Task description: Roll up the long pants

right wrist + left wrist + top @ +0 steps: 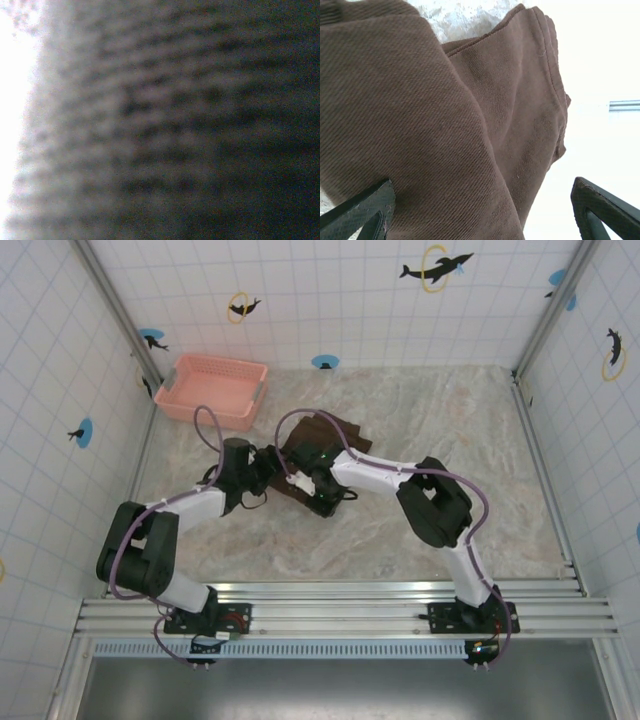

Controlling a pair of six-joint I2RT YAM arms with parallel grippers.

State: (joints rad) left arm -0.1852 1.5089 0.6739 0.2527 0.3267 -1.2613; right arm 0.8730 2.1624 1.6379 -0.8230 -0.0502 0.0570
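Here, brown pants [420, 125] on marbled table [450, 440], tiled walls [350, 310], dolphin stickers [436, 267].

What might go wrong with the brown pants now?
1. The left gripper hangs wide open over the pants without gripping them, so the loose fold might slip and unfold.
2. In the top view the right arm meets the left gripper at the same spot on the pants, so they might bump.
3. Cloth sits blurred right against the right wrist camera, so it may snag there.
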